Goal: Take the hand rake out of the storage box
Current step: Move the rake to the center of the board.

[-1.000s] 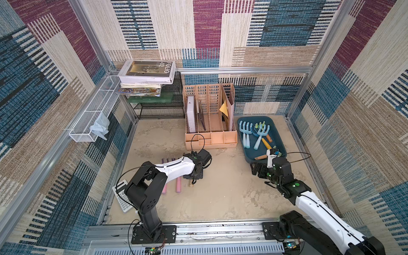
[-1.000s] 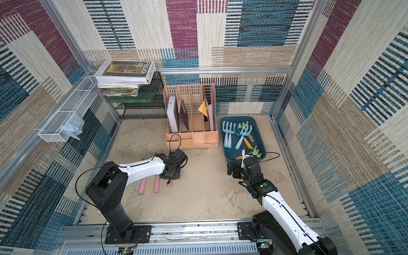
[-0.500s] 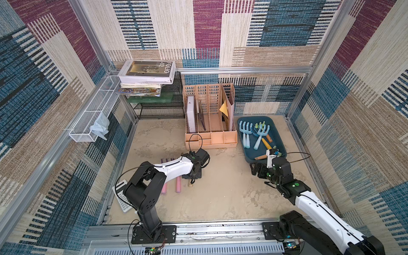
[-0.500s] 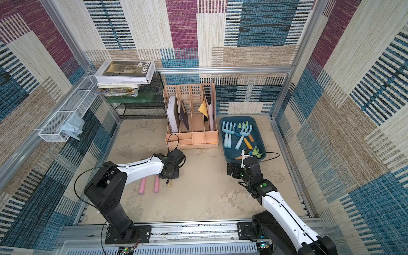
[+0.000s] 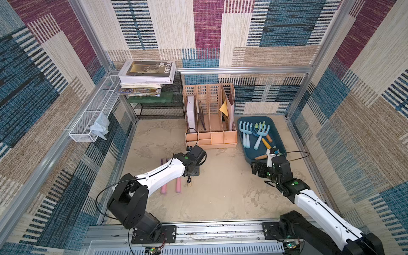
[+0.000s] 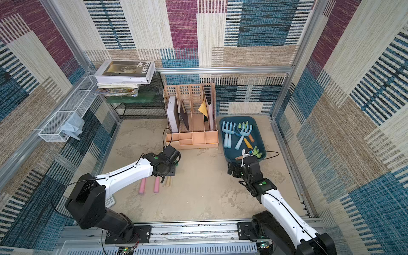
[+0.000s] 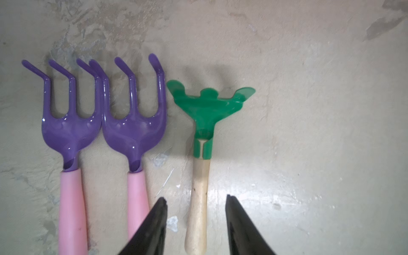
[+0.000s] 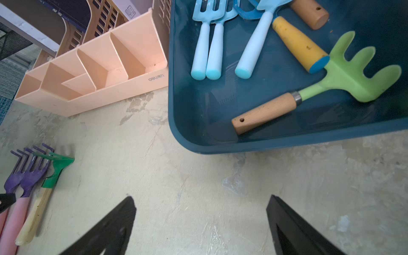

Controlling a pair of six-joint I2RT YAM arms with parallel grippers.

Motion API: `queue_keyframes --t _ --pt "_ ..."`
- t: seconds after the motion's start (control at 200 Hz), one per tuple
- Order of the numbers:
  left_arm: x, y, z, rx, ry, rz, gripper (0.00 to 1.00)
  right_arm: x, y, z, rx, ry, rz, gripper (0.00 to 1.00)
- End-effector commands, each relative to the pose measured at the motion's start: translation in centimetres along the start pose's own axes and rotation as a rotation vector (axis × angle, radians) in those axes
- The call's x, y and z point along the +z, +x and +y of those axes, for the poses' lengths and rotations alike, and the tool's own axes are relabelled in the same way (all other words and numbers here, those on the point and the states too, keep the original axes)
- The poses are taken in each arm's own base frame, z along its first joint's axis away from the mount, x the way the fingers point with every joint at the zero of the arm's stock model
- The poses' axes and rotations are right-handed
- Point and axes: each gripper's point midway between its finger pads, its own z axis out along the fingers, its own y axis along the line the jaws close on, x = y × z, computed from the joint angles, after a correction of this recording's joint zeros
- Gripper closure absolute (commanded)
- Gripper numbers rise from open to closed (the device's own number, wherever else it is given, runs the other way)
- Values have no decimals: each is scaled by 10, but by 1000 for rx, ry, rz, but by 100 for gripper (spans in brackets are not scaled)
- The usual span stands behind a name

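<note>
You can read the brand "deli", upside down in the right wrist view, on the low front wall of the file organiser [image 8: 123,92]. Beside that organiser, the top book [image 5: 146,71] of the stack shows "FOLIO -02" on its cover in both top views.

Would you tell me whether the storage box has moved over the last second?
No. The storage box still sits right beside the peach file organiser, as before.

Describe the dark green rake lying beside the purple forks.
The green rake lies flat on the sandy table. Its glossy green head fans into three short tines, and a split green collar joins it to a pale wooden handle. It lies parallel to the purple fork. The left hand straddles the handle, jaws open, not touching it.
</note>
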Motion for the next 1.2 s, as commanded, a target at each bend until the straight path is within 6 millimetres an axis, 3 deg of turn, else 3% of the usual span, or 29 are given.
queue_keyframes --t 0.0,0.155,0.396,1.001,1.197 --pt "10 5 3 18 3 17 52 1 -3 -3 -6 22 -4 4" --pt "30 16 -5 6 58 65 52 -2 -4 -4 -4 23 -9 4" --pt "40 22 -18 -6 110 97 53 -1 -3 -4 -4 18 -7 4" --pt "40 25 -15 -20 90 107 57 0 -1 -2 -7 0 -5 4" --pt "20 16 -6 -8 68 66 48 0 -8 -2 -9 11 -19 4"
